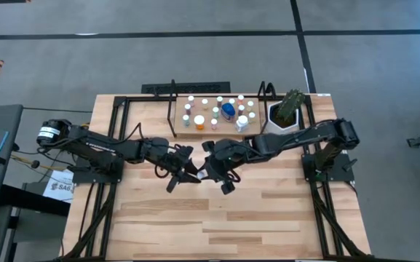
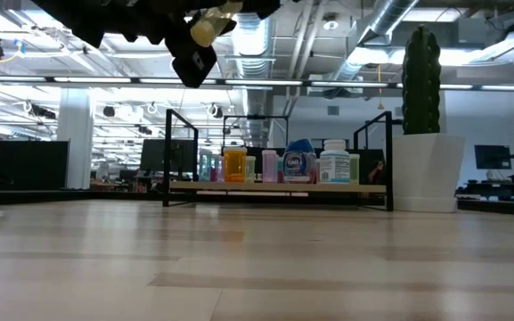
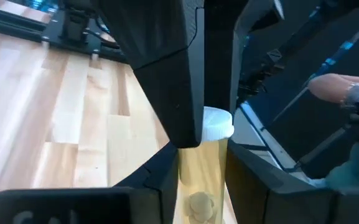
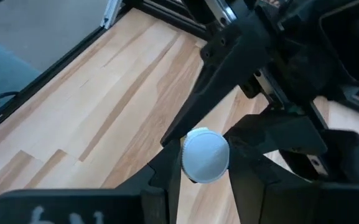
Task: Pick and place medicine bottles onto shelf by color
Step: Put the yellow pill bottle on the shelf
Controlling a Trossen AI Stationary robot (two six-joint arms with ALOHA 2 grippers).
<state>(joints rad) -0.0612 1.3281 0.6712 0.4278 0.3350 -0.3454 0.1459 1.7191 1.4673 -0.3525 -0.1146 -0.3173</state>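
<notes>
A small yellow bottle (image 3: 199,177) with a white cap (image 4: 205,155) hangs high over the middle of the table, between my two grippers, which meet tip to tip. My left gripper (image 1: 188,169) comes from the table's left and is shut on the bottle. My right gripper (image 1: 211,167) comes from the right and is shut on its cap end. In the low view the bottle (image 2: 205,27) shows at the top, among the dark fingers. The shelf (image 1: 183,135) at the far edge carries several bottles (image 1: 228,110) standing upright. My left gripper pinches the bottle's yellow body (image 3: 195,163) between its two fingers, coming nearly level from the table's left. The bottle lies along the fingers, cap end away from the wrist, clear of the table. My right gripper has the white cap (image 4: 198,163) between its two fingers, slanting down from the table's right. The cap's round top faces back along the fingers. The bottle is clear of the table.
A white pot with a green plant (image 1: 285,115) stands right of the shelf. The shelf's black rods and loops (image 2: 178,156) rise at both ends. Bare planks (image 1: 217,218) stretch toward the near edge. A person's hand (image 3: 338,90) shows beyond the table.
</notes>
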